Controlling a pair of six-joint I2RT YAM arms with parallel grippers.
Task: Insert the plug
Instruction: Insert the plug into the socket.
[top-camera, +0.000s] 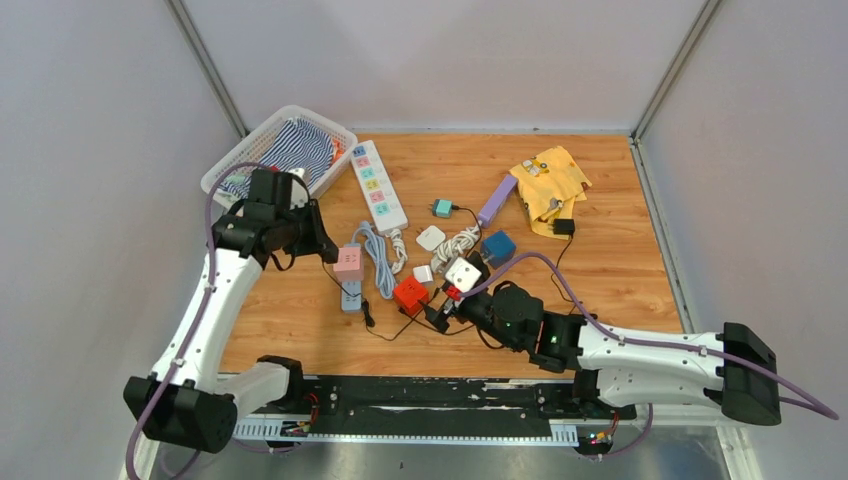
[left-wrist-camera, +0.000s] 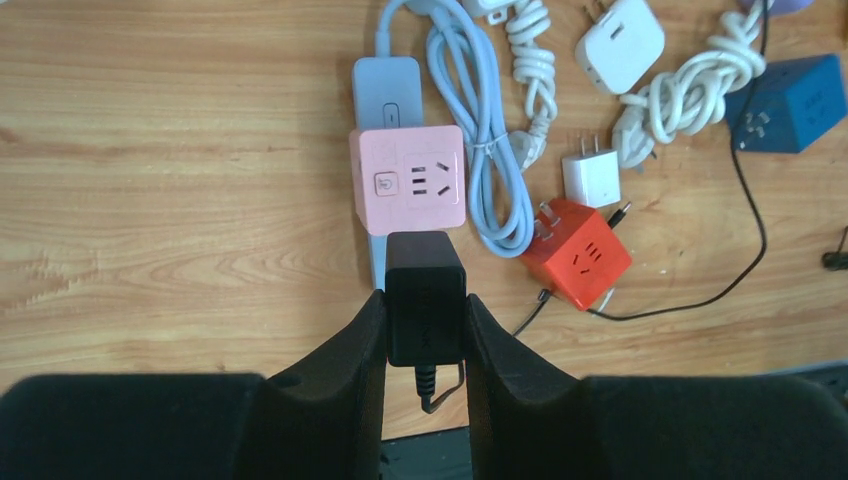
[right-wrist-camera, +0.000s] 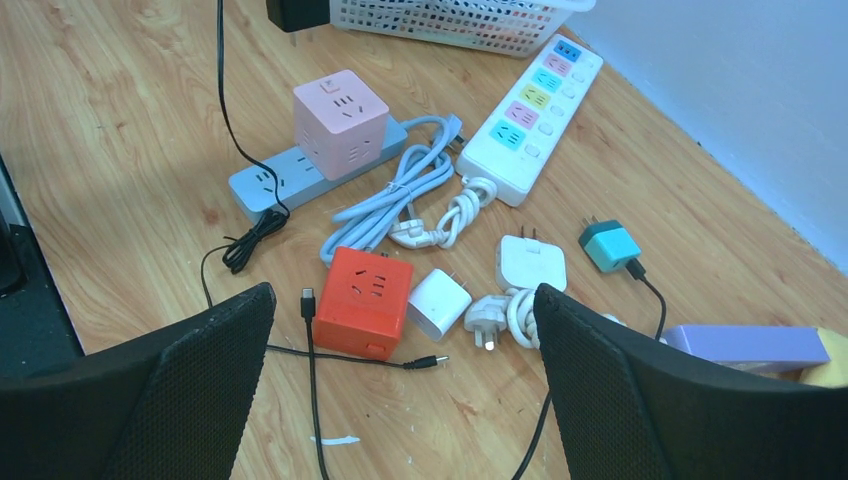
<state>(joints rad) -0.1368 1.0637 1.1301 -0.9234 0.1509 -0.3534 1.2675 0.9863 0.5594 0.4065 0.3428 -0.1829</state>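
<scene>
My left gripper (left-wrist-camera: 424, 312) is shut on a black plug (left-wrist-camera: 425, 295), whose cable hangs from its rear end. Its prongs are hidden. Just ahead of it a pink socket cube (left-wrist-camera: 410, 180) sits on a grey-blue power strip (left-wrist-camera: 388, 85), with a three-hole socket on its top face. In the top view the left gripper (top-camera: 318, 247) is just left of the pink cube (top-camera: 348, 262). My right gripper (right-wrist-camera: 405, 295) stands wide open and holds nothing, hanging over a red socket cube (right-wrist-camera: 362, 300) near the table's front middle (top-camera: 445, 310).
A white power strip (top-camera: 378, 185) and a white basket (top-camera: 318, 128) of striped cloth lie at the back left. Coiled cords, white adapters (right-wrist-camera: 440, 303), a teal adapter (right-wrist-camera: 610, 246), a blue cube (top-camera: 497, 247), a purple block (top-camera: 497, 200) and a yellow cloth (top-camera: 550, 180) crowd the middle and right. Thin black cables (right-wrist-camera: 310, 370) trail near the front.
</scene>
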